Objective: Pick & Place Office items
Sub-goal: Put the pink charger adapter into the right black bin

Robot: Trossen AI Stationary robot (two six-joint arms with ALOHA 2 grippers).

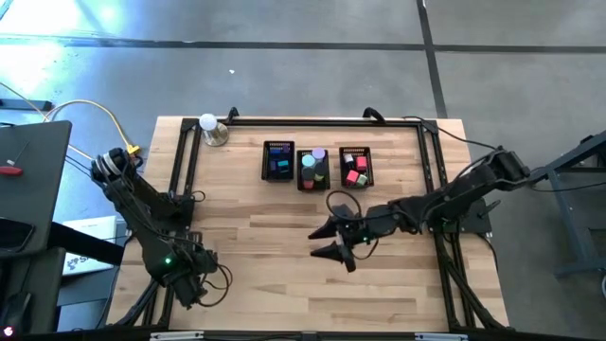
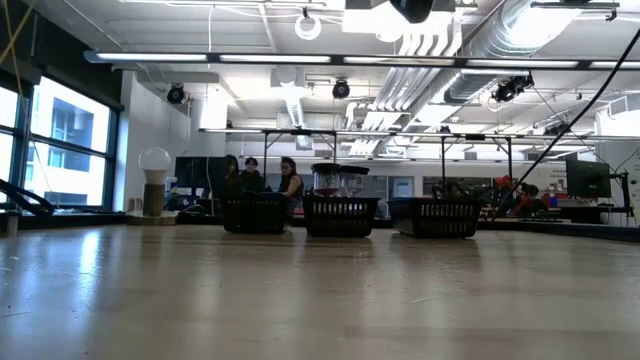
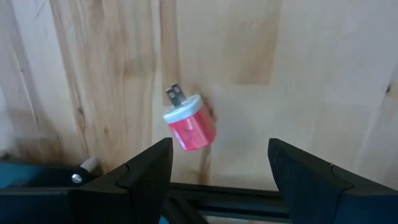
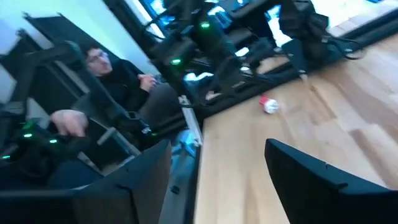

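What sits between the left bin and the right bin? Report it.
The middle mesh bin, holding small coloured pieces, stands between the left bin and right bin; the high view shows it.

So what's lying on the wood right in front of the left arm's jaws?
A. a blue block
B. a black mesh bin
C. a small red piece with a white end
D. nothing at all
C: the left wrist view shows a small red piece with a white end lying on the table.
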